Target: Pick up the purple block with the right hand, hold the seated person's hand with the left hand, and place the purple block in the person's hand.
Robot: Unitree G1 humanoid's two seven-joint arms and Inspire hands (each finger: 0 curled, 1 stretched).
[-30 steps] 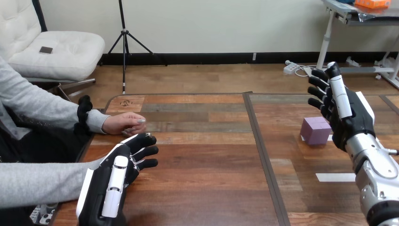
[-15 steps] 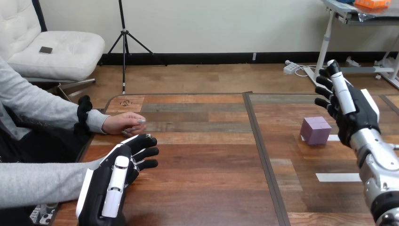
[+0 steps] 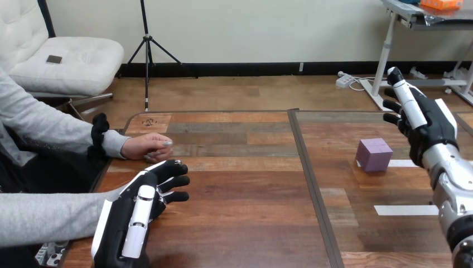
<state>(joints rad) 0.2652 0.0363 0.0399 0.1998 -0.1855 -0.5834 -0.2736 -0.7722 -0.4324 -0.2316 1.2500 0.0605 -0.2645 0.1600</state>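
- purple block [image 3: 374, 154]: sits flat on table [image 3: 245, 218], on the right half, past the dark seam [image 3: 308, 167]; nothing touching it.
- right hand [image 3: 426, 125]: up in the air at view's right, to the right of the block & apart from it; fingers [image 3: 402, 92] straight, pointing up and away, spread a bit. wide open, holding nothing.
- white tape strip [image 3: 402, 163]: on table just right of block, its right end goes behind the right forearm. 2nd tape strip [image 3: 406, 210] lies nearer the robot, clear of block.
- left hand [image 3: 136, 220]: low over table's near left part, back facing left; fingers [image 3: 177, 181] reach fwd, relaxed w/ a slight bend, splayed. open, nothing seen in its grasp.
- person's hand [image 3: 148, 146]: rests on table at the left edge, just beyond left hand's fingertips; small gap between the two, not touching; its fingers loosely curled.
- grey sleeve [image 3: 50, 218]: at view's lower left, runs up to left hand's side; what's at its end is hidden behind the robot hand, can't tell if they touch.
- block & person's hand well apart, on opposite sides of the seam.
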